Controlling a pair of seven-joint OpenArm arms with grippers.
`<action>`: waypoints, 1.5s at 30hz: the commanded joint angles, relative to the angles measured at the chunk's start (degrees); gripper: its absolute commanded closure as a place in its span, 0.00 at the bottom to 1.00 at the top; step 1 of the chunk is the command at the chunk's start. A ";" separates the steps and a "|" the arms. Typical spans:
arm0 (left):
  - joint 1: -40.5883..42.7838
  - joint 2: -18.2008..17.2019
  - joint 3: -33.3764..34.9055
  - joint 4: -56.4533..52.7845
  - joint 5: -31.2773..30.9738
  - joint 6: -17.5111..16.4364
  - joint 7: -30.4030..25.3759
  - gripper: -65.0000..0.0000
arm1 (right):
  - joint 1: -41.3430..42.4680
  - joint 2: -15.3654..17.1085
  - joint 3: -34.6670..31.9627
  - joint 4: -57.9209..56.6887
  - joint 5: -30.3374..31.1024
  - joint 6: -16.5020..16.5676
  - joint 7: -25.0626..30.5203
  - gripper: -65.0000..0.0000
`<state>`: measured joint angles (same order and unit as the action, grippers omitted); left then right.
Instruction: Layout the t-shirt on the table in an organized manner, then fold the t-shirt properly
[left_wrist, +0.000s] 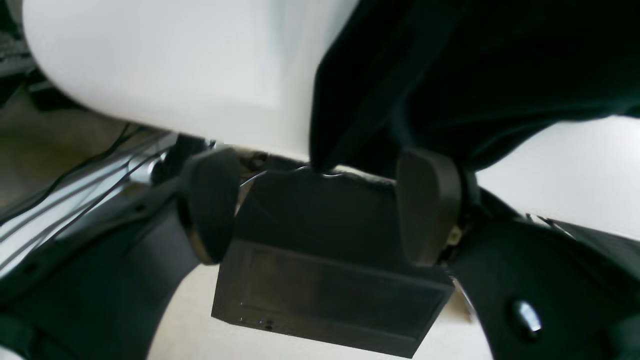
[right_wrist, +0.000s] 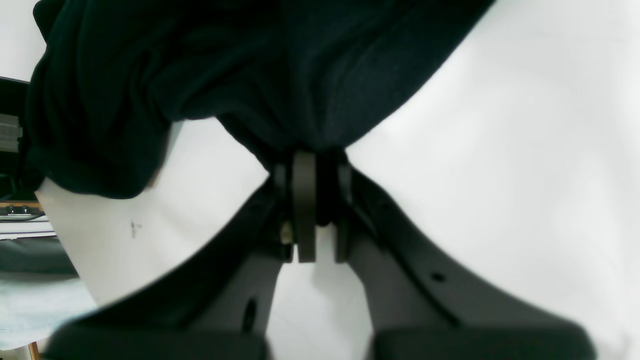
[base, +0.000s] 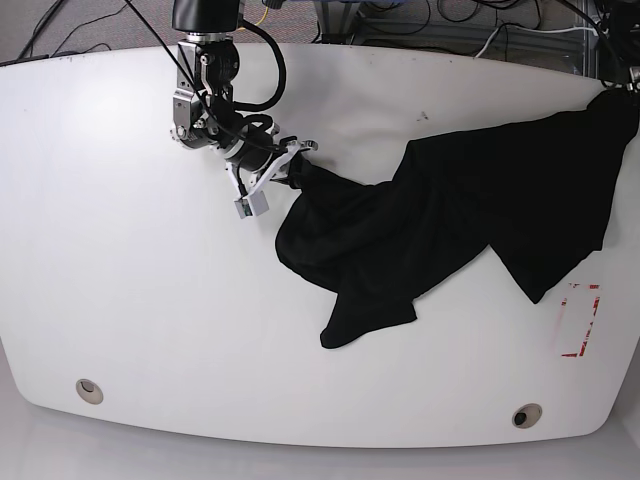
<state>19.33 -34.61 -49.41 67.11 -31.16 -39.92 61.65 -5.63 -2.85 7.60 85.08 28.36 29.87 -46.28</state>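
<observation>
T-shirt: the black t-shirt (base: 450, 220) lies bunched up on the right half of the table, not flat. One end is pulled out toward the middle top, where an arm grips it. The other end reaches the right edge of the table and hangs over it there. A loose flap sticks out toward the front.
Table: the white table (base: 150, 300) is shiny and has a round hole near each front corner. Red tape marks (base: 580, 320) sit near the right edge, just beside the shirt's lower right flap.
Right claw: the right gripper (right_wrist: 305, 155) is pinched tight on a bit of the t-shirt (right_wrist: 240, 75). In the base view this arm (base: 215, 100) comes down from the top edge, and its claw meets the cloth at the shirt's left tip.
Left claw: the left gripper (left_wrist: 320, 200) is spread wide, with its two dark pads far apart. A fold of the t-shirt (left_wrist: 450, 75) hangs right above the gap between the pads, at the table's edge. I cannot tell if the cloth touches the pads.
</observation>
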 joint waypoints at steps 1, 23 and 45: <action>-0.83 -1.65 -0.22 0.71 -0.01 -0.08 -0.68 0.29 | 0.75 0.00 -0.08 1.03 0.87 0.42 0.96 1.00; -2.85 -1.30 5.23 0.62 0.87 -0.08 -0.68 0.29 | 0.75 0.00 0.18 1.03 0.96 0.59 0.96 1.00; -3.11 2.30 5.41 -3.07 11.24 -0.08 -5.43 0.29 | 0.75 -0.09 0.18 1.03 0.96 0.68 1.05 1.00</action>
<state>16.10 -32.12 -44.36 65.95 -21.37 -40.38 56.01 -5.63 -2.87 7.81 85.08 28.36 30.02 -46.26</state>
